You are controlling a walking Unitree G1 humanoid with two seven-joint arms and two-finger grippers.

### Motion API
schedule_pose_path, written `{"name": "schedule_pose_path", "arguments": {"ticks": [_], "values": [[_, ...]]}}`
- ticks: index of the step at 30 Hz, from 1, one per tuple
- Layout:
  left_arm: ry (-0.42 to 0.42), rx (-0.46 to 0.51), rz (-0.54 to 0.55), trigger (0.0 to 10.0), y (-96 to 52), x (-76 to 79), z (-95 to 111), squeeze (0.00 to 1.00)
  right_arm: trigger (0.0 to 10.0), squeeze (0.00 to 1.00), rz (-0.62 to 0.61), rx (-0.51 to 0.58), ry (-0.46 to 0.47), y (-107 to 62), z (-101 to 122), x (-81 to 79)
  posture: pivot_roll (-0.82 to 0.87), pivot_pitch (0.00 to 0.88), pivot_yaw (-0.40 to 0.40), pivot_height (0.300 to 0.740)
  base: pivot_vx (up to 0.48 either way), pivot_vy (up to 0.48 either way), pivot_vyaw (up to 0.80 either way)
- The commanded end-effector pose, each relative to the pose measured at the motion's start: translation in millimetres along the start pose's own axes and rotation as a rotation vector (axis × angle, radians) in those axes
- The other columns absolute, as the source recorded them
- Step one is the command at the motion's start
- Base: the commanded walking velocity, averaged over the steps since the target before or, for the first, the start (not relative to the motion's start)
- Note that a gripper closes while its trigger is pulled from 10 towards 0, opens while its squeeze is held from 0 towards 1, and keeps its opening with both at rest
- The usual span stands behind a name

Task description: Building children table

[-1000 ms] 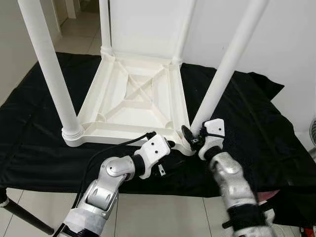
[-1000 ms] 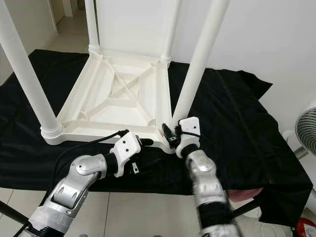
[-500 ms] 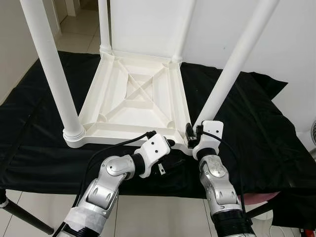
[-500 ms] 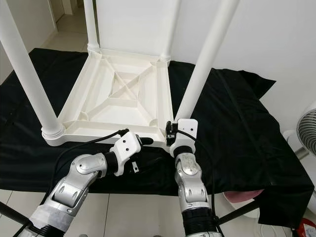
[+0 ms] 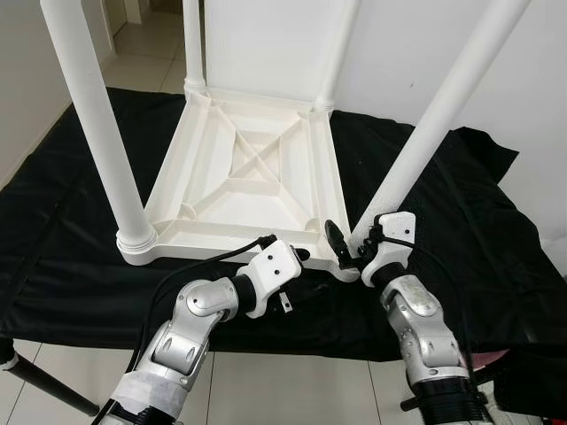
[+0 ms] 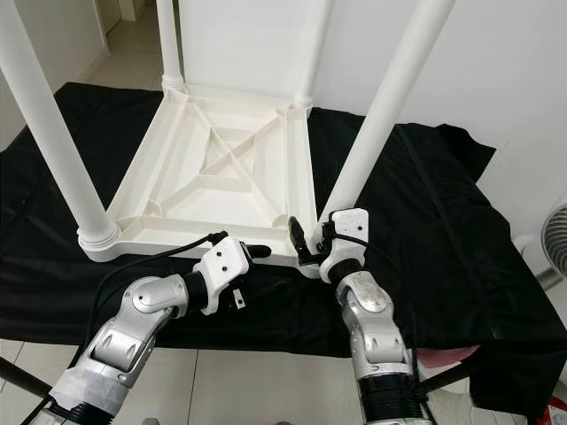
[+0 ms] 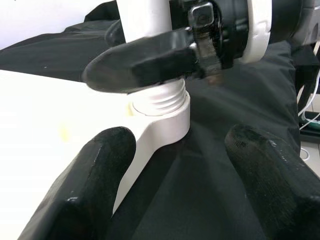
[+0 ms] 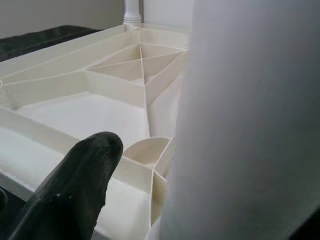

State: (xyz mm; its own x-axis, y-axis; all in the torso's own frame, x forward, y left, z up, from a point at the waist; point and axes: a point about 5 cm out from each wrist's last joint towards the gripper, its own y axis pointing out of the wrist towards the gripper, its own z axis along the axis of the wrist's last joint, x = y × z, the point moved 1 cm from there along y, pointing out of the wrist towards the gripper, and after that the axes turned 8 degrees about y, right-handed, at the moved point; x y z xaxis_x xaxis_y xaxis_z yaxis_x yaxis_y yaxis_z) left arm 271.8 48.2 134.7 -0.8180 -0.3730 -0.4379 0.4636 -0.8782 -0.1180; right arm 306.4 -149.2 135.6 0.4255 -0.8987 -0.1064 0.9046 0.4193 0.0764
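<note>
1. Four white legs rise from one upturned white table top (image 5: 244, 173), which lies underside up on a surface draped in a black cloth (image 5: 62, 221). Going left to right: the near-left leg (image 5: 97, 124), the far-left leg (image 5: 192, 44), the far-right leg (image 5: 341, 44) and the near-right leg (image 5: 434, 133), which leans to the right.

2. One cross of stiffening ribs (image 5: 257, 164) shows in the middle of the underside.

3. Two silver arms reach in from the near edge. A black cable (image 5: 208, 263) loops along the left arm.

4. To the far left there is tiled floor (image 5: 146, 53); a white wall (image 5: 549, 80) stands behind and to the right. A black stand leg (image 5: 44, 390) shows below the near-left corner of the surface.

5. The left end effector (image 7: 177, 165) lies low over the cloth, just beside the near edge of the table top, pointing at the near-right corner socket (image 7: 162, 107). Its fingers (image 7: 95, 185) are spread apart with nothing between them.

6. The right end effector (image 5: 347, 252) is at the foot of the near-right leg, wrist bent toward the left, where the leg's threaded end meets the socket. One black finger (image 8: 75, 185) sits on the left side of the leg, with the leg standing between the fingers; whether they press on it I cannot tell.
</note>
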Motion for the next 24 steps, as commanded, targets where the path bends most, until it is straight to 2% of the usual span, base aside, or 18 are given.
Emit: {"name": "schedule_pose_path", "arguments": {"ticks": [1, 2, 4, 9, 11, 12, 13, 14, 15, 22, 24], "values": [[0.007, -0.013, 0.096, 10.0, 2.0, -4.9, 0.5, 0.00, 10.0, 0.00, 0.051, -0.009, 0.005, 0.6, -0.3, 4.4, 0.00, 0.000, -0.114, 0.740, 0.000, 0.000, 0.00], [0.007, -0.013, 0.096, 10.0, 2.0, -4.9, 0.5, 0.00, 10.0, 0.00, 0.051, -0.009, 0.005, 0.6, -0.3, 4.4, 0.00, 0.000, -0.114, 0.740, 0.000, 0.000, 0.00], [0.006, -0.015, 0.091, 10.0, 1.7, -5.9, -0.2, 0.00, 10.0, 0.00, 0.155, -0.031, 0.002, 2.4, -0.5, 5.5, -0.01, 0.000, -0.101, 0.740, 0.000, 0.000, 0.00], [0.003, -0.017, 0.060, 10.0, 0.4, -3.7, -1.0, 0.00, 10.0, 0.00, 0.310, -0.112, -0.072, 9.7, -5.6, 10.4, -0.01, 0.000, -0.090, 0.740, 0.000, 0.000, 0.00], [0.003, -0.018, 0.056, 10.0, 0.1, -3.4, -1.2, 0.00, 10.0, 0.00, 0.333, -0.122, -0.079, 10.0, -6.3, 10.8, 0.00, 0.000, -0.090, 0.740, 0.000, 0.000, 0.00], [0.005, -0.021, 0.053, 10.0, -0.6, -3.0, -1.7, 0.00, 4.0, 0.00, 0.348, -0.139, -0.091, 10.2, -8.3, 11.6, 0.00, 0.000, -0.090, 0.740, 0.000, 0.000, 0.00], [0.005, -0.023, 0.053, 10.0, -1.2, -3.0, -2.0, 0.00, 1.5, 0.00, 0.357, -0.146, -0.101, 10.2, -9.6, 12.7, 0.00, 0.000, -0.090, 0.740, 0.000, 0.000, 0.00], [0.005, -0.023, 0.053, 10.0, -1.2, -3.0, -2.0, 0.00, 1.5, 0.00, 0.357, -0.146, -0.101, 10.2, -9.6, 12.7, 0.00, 0.000, -0.090, 0.740, 0.000, 0.000, 0.00], [0.004, -0.026, 0.055, 10.0, -1.7, -3.2, -2.3, 0.00, 0.0, 0.00, 0.360, -0.152, -0.106, 10.2, -10.8, 13.8, 0.00, 0.000, -0.091, 0.740, 0.000, 0.000, 0.00], [-0.002, -0.031, 0.065, 10.0, -3.7, -3.0, -2.8, 0.00, 0.0, 0.00, 0.395, -0.178, -0.101, 7.3, -16.5, 17.5, 0.01, 0.000, -0.098, 0.740, 0.000, 0.000, 0.00], [-0.003, -0.031, 0.065, 10.0, -3.4, -2.3, -2.8, 0.00, 0.0, 0.00, 0.392, -0.186, -0.144, 6.8, -19.2, 18.9, 0.01, 0.000, -0.098, 0.740, 0.000, 0.000, 0.00]]}}
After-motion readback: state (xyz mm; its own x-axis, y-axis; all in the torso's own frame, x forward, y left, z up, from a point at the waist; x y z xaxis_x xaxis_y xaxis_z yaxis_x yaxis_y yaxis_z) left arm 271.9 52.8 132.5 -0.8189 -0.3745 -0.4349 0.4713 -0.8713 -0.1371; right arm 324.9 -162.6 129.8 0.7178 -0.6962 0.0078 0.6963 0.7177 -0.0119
